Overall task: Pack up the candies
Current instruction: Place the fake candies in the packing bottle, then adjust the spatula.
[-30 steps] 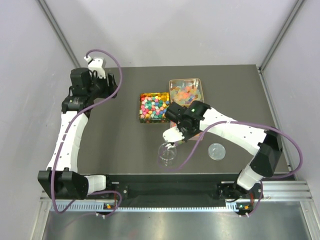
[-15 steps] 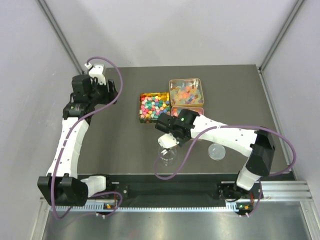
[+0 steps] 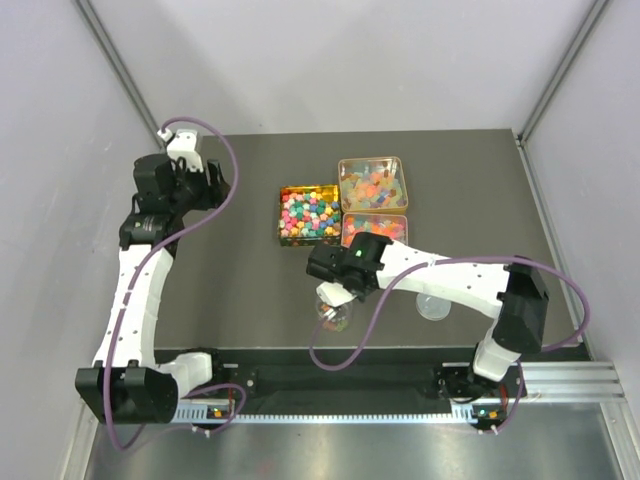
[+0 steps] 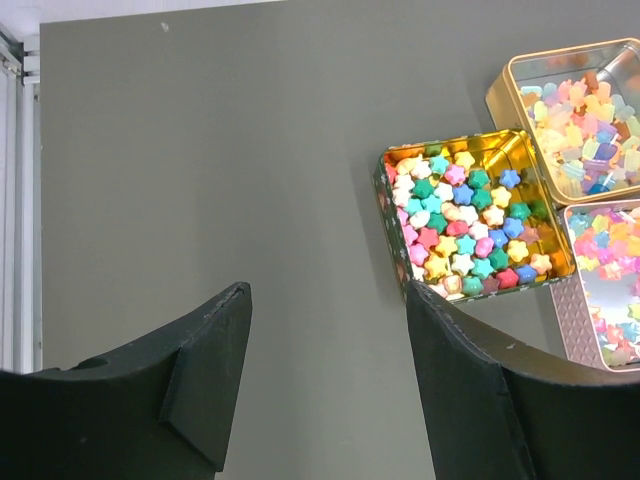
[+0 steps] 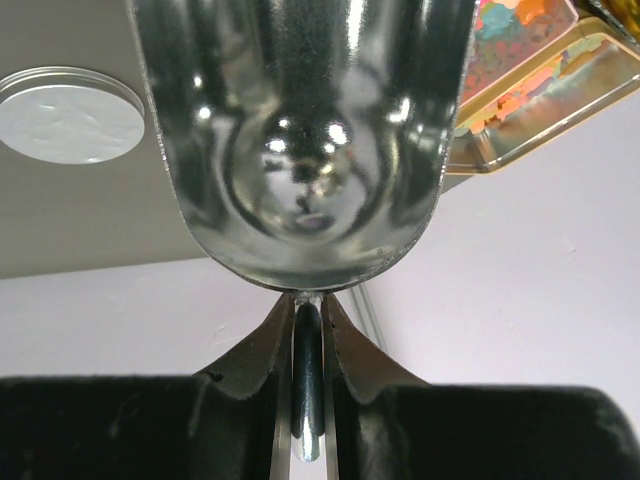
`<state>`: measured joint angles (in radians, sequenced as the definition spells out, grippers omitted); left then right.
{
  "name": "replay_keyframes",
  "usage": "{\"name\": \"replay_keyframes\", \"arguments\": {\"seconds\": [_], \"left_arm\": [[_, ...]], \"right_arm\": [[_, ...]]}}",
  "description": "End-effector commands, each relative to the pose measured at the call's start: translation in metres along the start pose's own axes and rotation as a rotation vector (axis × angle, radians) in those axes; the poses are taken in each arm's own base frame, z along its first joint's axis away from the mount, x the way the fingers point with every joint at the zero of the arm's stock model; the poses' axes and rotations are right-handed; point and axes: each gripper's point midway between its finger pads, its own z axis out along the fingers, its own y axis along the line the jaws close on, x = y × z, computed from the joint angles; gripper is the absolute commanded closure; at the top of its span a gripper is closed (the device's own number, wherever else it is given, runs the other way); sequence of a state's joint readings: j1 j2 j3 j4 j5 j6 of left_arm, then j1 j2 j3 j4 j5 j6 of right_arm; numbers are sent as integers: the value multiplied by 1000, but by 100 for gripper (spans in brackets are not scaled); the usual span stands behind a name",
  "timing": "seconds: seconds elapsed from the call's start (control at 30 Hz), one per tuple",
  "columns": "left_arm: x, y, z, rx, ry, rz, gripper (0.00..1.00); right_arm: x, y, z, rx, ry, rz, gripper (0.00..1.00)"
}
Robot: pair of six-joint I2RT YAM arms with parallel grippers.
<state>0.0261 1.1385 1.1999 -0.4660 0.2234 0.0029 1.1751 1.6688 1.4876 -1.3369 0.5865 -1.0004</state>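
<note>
Multicoloured star-shaped candies (image 3: 308,213) fill a gold tin (image 3: 281,215), also in the left wrist view (image 4: 470,225). Translucent gummy candies (image 3: 372,183) lie in a second tin (image 3: 403,177) behind it, and more in a pink tin (image 3: 375,228). My right gripper (image 3: 338,280) is shut on the handle of a shiny metal scoop (image 5: 300,130), held over a small clear cup (image 3: 333,312) near the front edge; a few coloured pieces show in the cup. The scoop's bowl looks empty in the right wrist view. My left gripper (image 4: 325,290) is open and empty above the bare back-left table.
A round silver lid (image 3: 433,305) lies flat right of the cup, and also shows in the right wrist view (image 5: 72,110). The three tins stand together at centre back. Purple cables loop off both arms. Pale walls close in the dark table (image 3: 240,270).
My right gripper has swung left and toward the front with the scoop, ending over the clear cup. My left arm has drifted slightly toward the front and left.
</note>
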Motion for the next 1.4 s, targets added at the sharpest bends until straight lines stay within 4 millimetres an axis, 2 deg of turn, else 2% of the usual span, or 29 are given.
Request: {"name": "replay_keyframes", "arguments": {"seconds": [0.0, 0.17, 0.3, 0.37, 0.4, 0.43, 0.47, 0.5, 0.53, 0.6, 0.63, 0.7, 0.73, 0.77, 0.8, 0.83, 0.9, 1.03, 1.1, 1.23, 1.27, 1.37], "left_arm": [[-17, -3, -8, 16, -73, 16, 32], [-21, -6, -7, 29, -89, -24, 32], [-23, -12, -7, 60, -91, -42, 32], [-28, -34, -10, 185, -94, -51, 32], [-38, -48, -15, 260, -122, -45, 34], [-41, -71, -23, 401, -126, -40, 36], [-45, -85, -30, 482, -129, -56, 38], [-55, -95, -38, 544, -145, -48, 45], [-55, -108, -43, 638, -122, -57, 47], [-66, -120, -52, 712, -97, -103, 49], [-59, -123, -46, 747, -36, -146, 50], [-64, -134, -53, 838, 22, -206, 44], [-64, -135, -45, 871, 43, -237, 40], [-66, -141, -49, 935, 88, -310, 39], [-66, -142, -45, 947, 111, -359, 39], [-64, -142, -34, 957, 140, -406, 38], [-63, -143, -18, 956, 183, -482, 39], [-47, -140, 2, 913, 196, -468, 46], [-38, -140, 5, 919, 224, -490, 49], [-34, -140, 6, 921, 228, -490, 53], [-32, -152, 4, 948, 246, -476, 55], [-25, -162, -1, 981, 280, -471, 60]], "right_arm": [[27, 22, -17, -27, 84, -37, 100], [36, 20, -23, 10, 114, -48, 100], [39, 10, -35, 53, 75, -9, 100], [34, -2, -45, 62, -17, 88, 100], [30, -6, -44, 49, -45, 123, 100], [29, -16, -50, 39, -132, 213, 100], [26, -20, -51, 22, -179, 292, 100], [23, -25, -49, -3, -216, 341, 100], [26, -36, -50, -16, -296, 439, 100], [28, -47, -51, -27, -379, 553, 100], [32, -60, -50, -9, -443, 624, 100], [36, -69, -54, 13, -506, 678, 100], [34, -75, -52, 27, -533, 697, 100], [34, -77, -52, 34, -540, 702, 100], [32, -79, -50, 34, -543, 708, 100], [29, -83, -49, 38, -562, 715, 100], [27, -88, -50, 40, -584, 731, 100], [27, -102, -60, 89, -639, 746, 100], [29, -104, -62, 98, -643, 753, 100], [34, -107, -60, 104, -641, 775, 100], [35, -108, -60, 105, -645, 780, 100], [36, -114, -55, 111, -648, 795, 100]]}}
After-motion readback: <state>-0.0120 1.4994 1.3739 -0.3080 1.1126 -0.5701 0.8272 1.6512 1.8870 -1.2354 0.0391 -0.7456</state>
